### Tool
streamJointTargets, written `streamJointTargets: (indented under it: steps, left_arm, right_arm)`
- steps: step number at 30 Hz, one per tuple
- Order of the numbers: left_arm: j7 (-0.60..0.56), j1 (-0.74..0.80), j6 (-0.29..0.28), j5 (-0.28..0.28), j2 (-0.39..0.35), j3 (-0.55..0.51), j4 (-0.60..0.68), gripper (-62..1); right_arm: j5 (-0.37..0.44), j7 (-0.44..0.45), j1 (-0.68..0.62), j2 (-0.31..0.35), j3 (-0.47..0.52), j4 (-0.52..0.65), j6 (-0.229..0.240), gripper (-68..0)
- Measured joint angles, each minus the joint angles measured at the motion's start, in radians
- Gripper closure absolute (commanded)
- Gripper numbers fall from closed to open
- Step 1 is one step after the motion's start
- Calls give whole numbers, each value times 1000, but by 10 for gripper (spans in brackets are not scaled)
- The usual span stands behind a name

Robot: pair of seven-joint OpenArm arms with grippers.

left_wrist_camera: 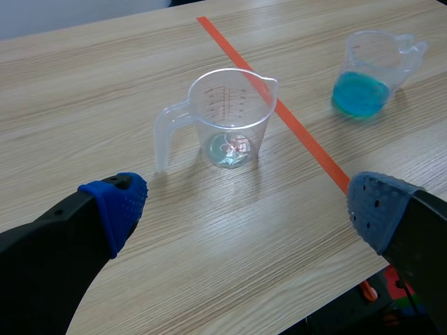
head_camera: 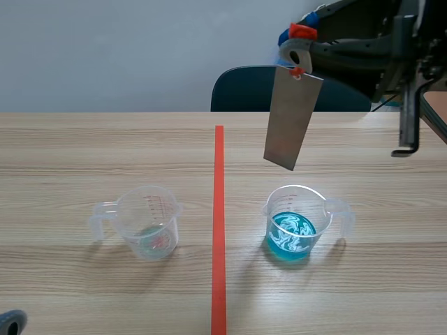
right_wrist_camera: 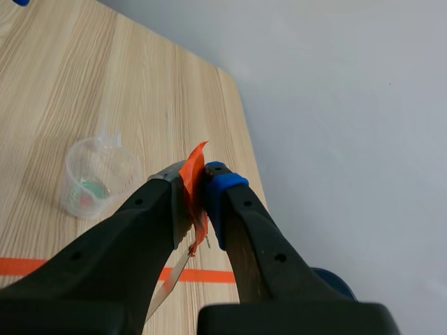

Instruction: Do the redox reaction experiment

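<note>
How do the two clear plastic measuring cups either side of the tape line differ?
The left clear plastic measuring cup holds only a pale trace at its bottom; the right clear plastic measuring cup holds blue liquid. In the scene view the left cup's handle points left, while the right cup's handle points right. Both stand upright on the table and are alike in shape.

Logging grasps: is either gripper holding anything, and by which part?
The right gripper holds the plate by the orange clip at its top end, so the plate hangs down. The left gripper is open and holds nothing.
</note>
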Motion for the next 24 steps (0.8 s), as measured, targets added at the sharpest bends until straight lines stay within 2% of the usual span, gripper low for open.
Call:
streamJointTargets:
  steps: [13,24]
  left_arm:
    - [0,0,0,0,-2,0,0,-613]
    - [0,0,0,0,-2,0,0,-613]
  right_arm:
    - [0,-158,226,-196,-261,-22,0,-6]
    - [1,-220,349,-364,-389,-122,0,-6]
